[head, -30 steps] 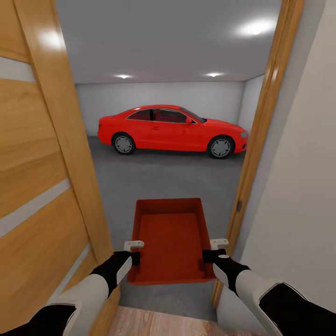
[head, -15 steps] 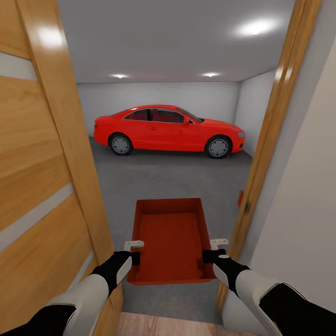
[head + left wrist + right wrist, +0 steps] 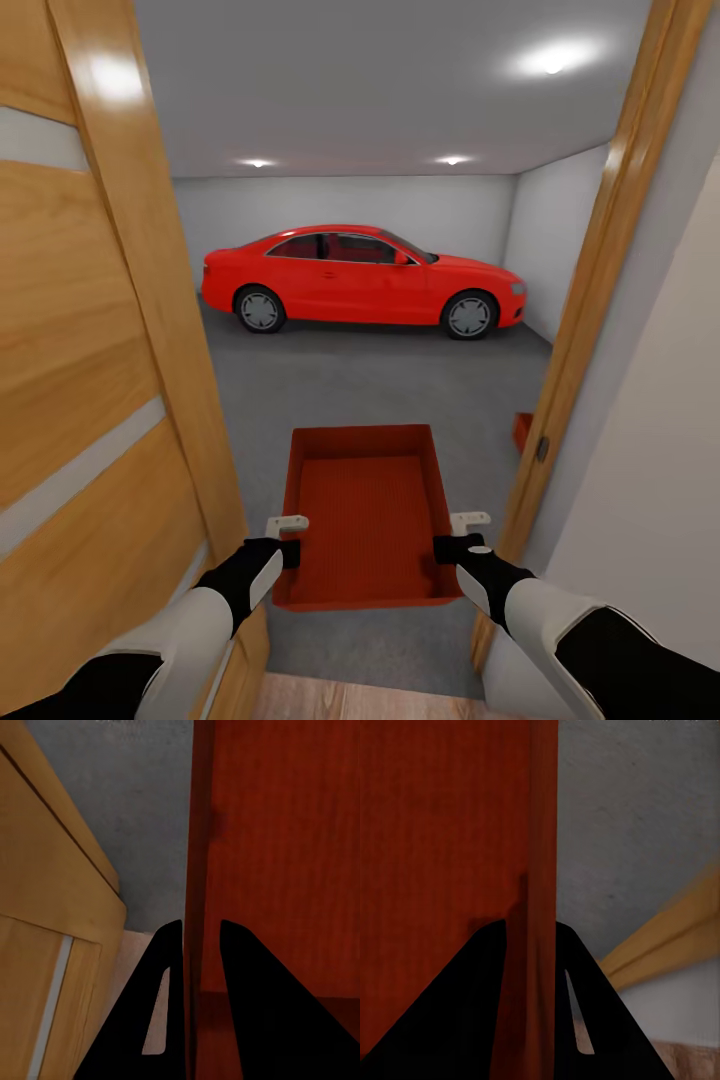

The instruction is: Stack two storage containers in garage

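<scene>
I hold an orange-red rectangular open-topped storage bin (image 3: 364, 515) out in front of me at a doorway, one arm on each long side. My left gripper (image 3: 286, 537) is pinched on the bin's left wall, which runs between its two black fingers (image 3: 169, 967), and my right gripper (image 3: 456, 535) clamps the right wall the same way, that wall passing between its fingers (image 3: 574, 967). The bin is level and carried above the dark grey speckled concrete floor (image 3: 350, 385) of the garage ahead. A wooden plank door (image 3: 90, 330) stands open close on my left, and a wooden door frame (image 3: 590, 290) rises on my right. A second orange-red bin's corner (image 3: 522, 430) peeks out past that frame, low on the concrete. A red car (image 3: 362, 277) is parked side-on at the pale grey back wall (image 3: 340, 200). Light wood planks (image 3: 380, 700) show at my feet.
</scene>
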Tool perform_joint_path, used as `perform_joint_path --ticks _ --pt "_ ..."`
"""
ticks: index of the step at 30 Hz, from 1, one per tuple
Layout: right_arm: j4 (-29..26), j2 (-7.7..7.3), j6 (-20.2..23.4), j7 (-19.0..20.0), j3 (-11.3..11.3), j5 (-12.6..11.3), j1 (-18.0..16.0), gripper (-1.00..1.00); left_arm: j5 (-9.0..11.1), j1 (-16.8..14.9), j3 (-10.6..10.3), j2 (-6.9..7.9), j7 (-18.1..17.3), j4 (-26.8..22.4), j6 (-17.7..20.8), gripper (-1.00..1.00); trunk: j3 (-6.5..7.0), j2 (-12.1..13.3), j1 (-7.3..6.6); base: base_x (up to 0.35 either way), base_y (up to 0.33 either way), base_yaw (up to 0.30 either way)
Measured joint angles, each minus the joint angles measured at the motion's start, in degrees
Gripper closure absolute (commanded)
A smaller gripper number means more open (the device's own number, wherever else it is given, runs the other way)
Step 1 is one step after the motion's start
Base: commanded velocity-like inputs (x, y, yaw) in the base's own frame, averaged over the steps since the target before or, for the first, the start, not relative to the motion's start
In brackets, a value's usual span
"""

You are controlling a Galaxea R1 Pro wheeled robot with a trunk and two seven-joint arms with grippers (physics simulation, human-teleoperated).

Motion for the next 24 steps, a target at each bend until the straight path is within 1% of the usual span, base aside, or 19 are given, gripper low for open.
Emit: perform_joint_path --ticks 6,17,24 --pt "0.04 0.01 0.00 0.03 0.02 -0.01 -0.02 1.00 -0.08 0.03 0.07 0.00 -0.03 -0.06 0.07 1.00 0.00 0.00 0.01 0.020 0.038 -0.012" --pt "0.04 0.00 0.00 0.04 -0.01 -0.02 -0.01 1.00 -0.09 0.01 0.06 -0.01 -0.01 -0.06 0.14 1.00 0.00 0.00 0.01 0.001 0.001 -0.132" --pt "0.06 0.01 0.00 0.03 0.05 -0.01 -0.03 1.00 -0.08 0.02 0.09 0.00 -0.04 -0.02 0.04 1.00 0.00 0.00 0.01 0.000 0.004 -0.018"
